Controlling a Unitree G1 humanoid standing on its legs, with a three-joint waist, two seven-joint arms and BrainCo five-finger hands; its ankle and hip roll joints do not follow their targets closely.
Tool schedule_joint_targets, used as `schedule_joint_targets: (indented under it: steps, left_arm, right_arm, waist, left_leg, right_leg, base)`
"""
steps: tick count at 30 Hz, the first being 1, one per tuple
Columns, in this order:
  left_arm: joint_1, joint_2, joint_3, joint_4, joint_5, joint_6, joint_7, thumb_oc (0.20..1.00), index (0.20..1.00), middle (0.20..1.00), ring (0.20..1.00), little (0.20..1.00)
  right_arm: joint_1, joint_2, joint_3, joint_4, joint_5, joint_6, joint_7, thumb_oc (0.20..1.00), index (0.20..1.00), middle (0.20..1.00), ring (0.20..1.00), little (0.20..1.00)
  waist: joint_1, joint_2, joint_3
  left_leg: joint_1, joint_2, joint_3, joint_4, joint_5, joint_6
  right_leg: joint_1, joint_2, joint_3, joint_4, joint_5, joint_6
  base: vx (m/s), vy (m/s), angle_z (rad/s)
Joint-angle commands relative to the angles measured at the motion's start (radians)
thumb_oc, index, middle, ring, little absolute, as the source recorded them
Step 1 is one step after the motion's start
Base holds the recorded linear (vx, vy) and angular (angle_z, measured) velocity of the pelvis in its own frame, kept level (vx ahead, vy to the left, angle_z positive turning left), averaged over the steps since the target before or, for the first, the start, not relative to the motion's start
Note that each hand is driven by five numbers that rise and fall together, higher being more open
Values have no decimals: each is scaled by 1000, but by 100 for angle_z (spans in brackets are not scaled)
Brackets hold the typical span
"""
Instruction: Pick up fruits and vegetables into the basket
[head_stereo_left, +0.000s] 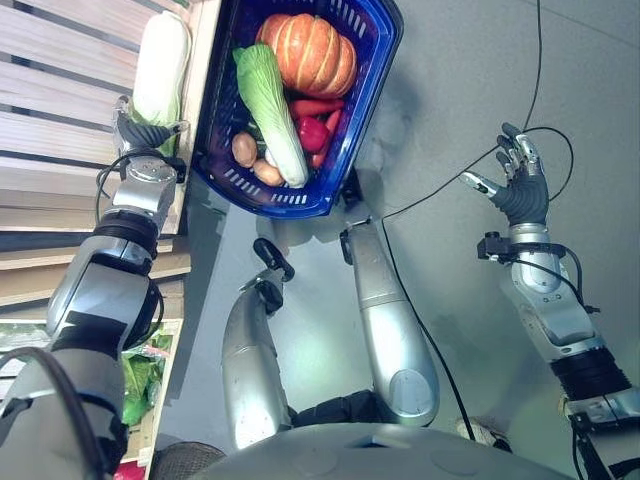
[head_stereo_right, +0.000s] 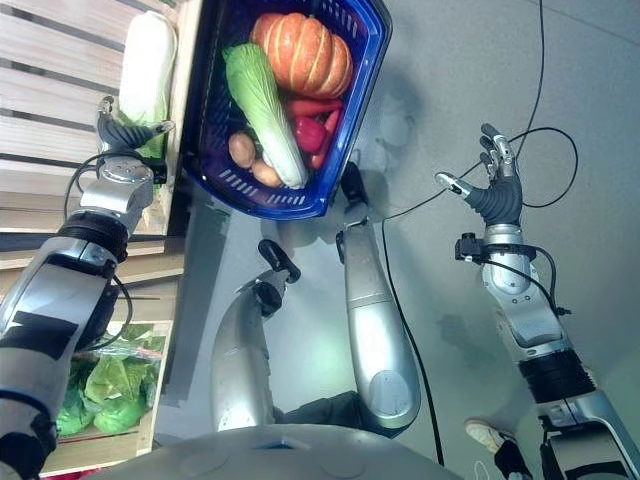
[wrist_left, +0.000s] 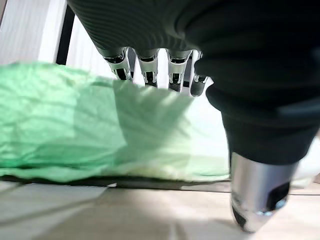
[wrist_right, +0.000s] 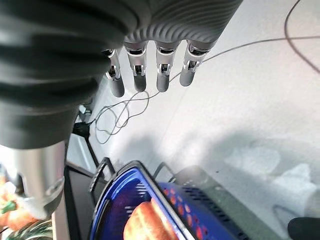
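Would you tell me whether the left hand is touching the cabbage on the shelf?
Touching. The left wrist view shows the left hand with fingers laid over the cabbage.

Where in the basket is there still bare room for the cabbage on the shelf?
Little. The pumpkin fills the far end of the blue basket; a cabbage runs down the middle, red peppers beside it, potatoes at the near end. Bare floor shows along the shelf-side wall, nearest the shelf cabbage under the left hand.

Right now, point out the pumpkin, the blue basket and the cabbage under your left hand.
pumpkin (head_stereo_left: 312, 52), left eye view, on its ribbed orange top.
blue basket (head_stereo_left: 385, 50), left eye view, on its right rim.
cabbage (head_stereo_left: 162, 62), left eye view, on its pale upper part.
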Motion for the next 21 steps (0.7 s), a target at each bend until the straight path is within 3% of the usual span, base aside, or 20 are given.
schedule_joint_targets:
  steps: [1, 10, 21]
  left_arm:
    - [27, 56, 34, 50, 6, 24, 58, 1000, 1000, 1000, 1000, 1000]
    - [3, 55, 24, 87, 14, 61, 99, 1000, 1000, 1000, 1000, 1000]
    - [-50, 65, -2, 141, 1, 160, 116, 1000, 1000, 1000, 1000, 1000]
  right_arm:
    - [-4, 29, 6, -4, 14, -38, -25, 1000, 1000, 1000, 1000, 1000]
    - [-33, 30, 21, 11, 34, -32, -45, 1000, 1000, 1000, 1000, 1000]
    - [-57, 23, 30, 25, 57, -37, -51, 1000, 1000, 1000, 1000, 1000]
  waist:
    - [14, -67, -28]
    - [14, -66, -28]
    - [4, -61, -28]
  left_leg:
    - [-120, -3, 14, 35, 11, 43]
    - [-154, -4, 11, 64, -8, 45]
    - [-182, -7, 14, 81, -22, 46]
  right_leg:
    - [-9, 18, -8, 42, -130, 24]
    - [-44, 9, -1, 43, -117, 28]
    - [-79, 2, 17, 32, -99, 35]
  base:
    - [0, 0, 0]
    - [-1, 15, 2]
    - [7, 30, -3]
